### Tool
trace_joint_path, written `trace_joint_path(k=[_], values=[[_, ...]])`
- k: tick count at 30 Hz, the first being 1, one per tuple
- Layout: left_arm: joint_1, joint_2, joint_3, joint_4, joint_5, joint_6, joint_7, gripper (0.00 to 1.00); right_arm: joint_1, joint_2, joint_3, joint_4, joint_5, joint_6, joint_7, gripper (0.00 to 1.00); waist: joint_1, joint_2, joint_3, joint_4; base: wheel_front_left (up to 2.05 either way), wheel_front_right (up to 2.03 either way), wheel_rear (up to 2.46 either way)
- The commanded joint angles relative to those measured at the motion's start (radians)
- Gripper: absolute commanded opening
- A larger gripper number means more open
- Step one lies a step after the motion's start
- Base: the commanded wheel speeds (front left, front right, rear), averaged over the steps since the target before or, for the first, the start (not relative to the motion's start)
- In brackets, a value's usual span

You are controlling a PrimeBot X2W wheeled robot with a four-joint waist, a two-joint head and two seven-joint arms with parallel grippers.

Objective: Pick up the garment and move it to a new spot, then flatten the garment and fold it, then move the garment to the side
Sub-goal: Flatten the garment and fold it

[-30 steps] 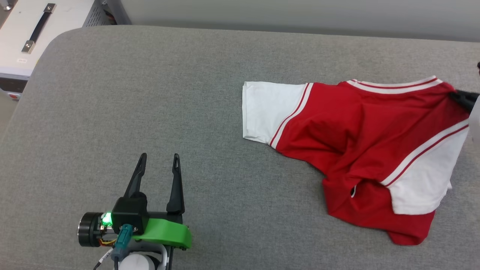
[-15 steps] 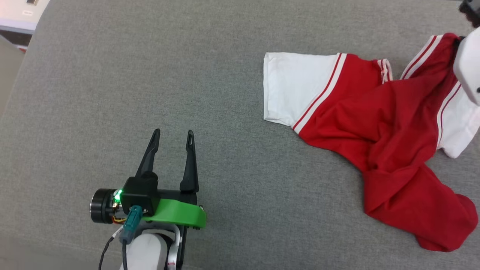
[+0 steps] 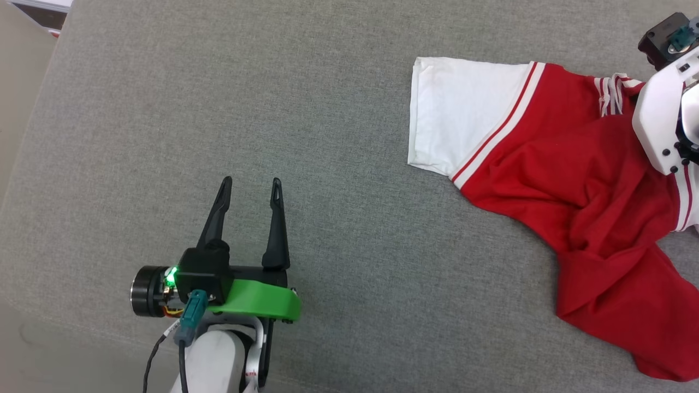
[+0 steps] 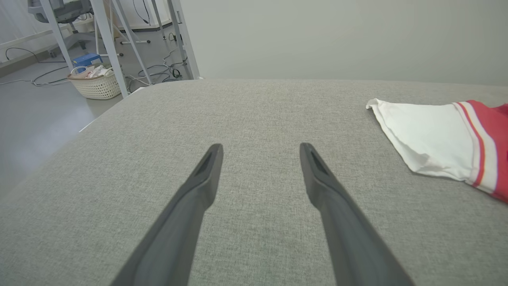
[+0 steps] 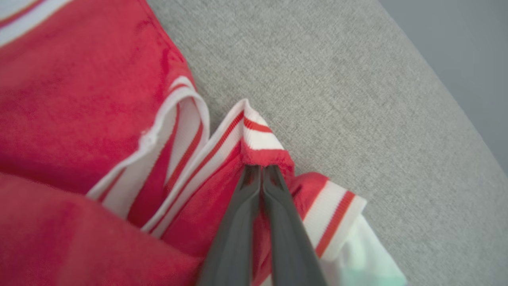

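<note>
The garment (image 3: 573, 180), red with white sleeves and striped trim, lies crumpled at the right of the grey table. One white sleeve (image 3: 458, 114) is spread flat toward the middle. My right gripper (image 5: 260, 171) is shut on a fold of the red-and-white striped trim, the fabric bunched around its fingers. In the head view the right arm's white wrist (image 3: 663, 120) covers that spot. My left gripper (image 3: 252, 183) hovers open over bare table at the lower left, well apart from the garment. Its fingers (image 4: 198, 190) hold nothing, and the white sleeve (image 4: 424, 139) lies off to their right.
The grey padded table (image 3: 327, 109) has a rounded left edge with floor beyond it. Past the table's far left corner stand a white basket (image 4: 95, 83) and metal stand legs (image 4: 111, 39). A plain grey wall runs behind the table.
The head view has shifted down and to the left. My right gripper has pulled the held trim down and along, so the garment's body has bunched and stretched toward it. The left gripper stays open.
</note>
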Motion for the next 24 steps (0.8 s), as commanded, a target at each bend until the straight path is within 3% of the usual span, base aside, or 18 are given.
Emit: trace_joint_path(k=[1, 8, 14, 17, 20, 24], values=[[-0.006, -0.004, 0.01, -0.001, 0.003, -0.002, -0.006, 1.0, 0.015, 0.014, 0.017, 0.018, 0.016, 0.001, -0.04, 1.0, 0.0, 0.0, -0.027, -0.017, 0.0, 0.0, 0.0], [0.031, -0.004, 0.058, 0.004, 0.044, -0.022, -0.006, 1.0, 0.041, 0.03, 0.02, 0.014, 0.032, 0.001, -0.277, 1.0, 0.0, 0.0, -0.115, -0.077, 0.0, 0.0, 0.0], [0.067, -0.003, 0.093, 0.01, 0.074, -0.037, -0.006, 1.0, 0.108, 0.043, -0.084, 0.024, 0.027, 0.001, -0.539, 1.0, 0.0, 0.0, -0.196, -0.117, 0.0, 0.0, 0.0], [0.091, 0.003, 0.107, 0.014, 0.087, -0.036, -0.006, 1.0, 0.162, 0.073, -0.182, 0.054, -0.014, 0.001, -0.666, 1.0, 0.0, 0.0, -0.23, -0.136, 0.0, 0.0, 0.0], [0.114, 0.009, 0.114, 0.016, 0.095, -0.037, -0.006, 1.0, 0.222, 0.109, -0.314, 0.067, -0.087, 0.001, -0.7, 1.0, 0.0, 0.0, -0.259, -0.15, 0.0, 0.0, 0.0], [0.142, 0.016, 0.125, 0.017, 0.101, -0.033, -0.006, 1.0, 0.375, 0.174, -0.611, -0.065, -0.261, 0.001, -0.703, 1.0, 0.0, 0.0, -0.29, -0.167, 0.0, 0.0, 0.0]])
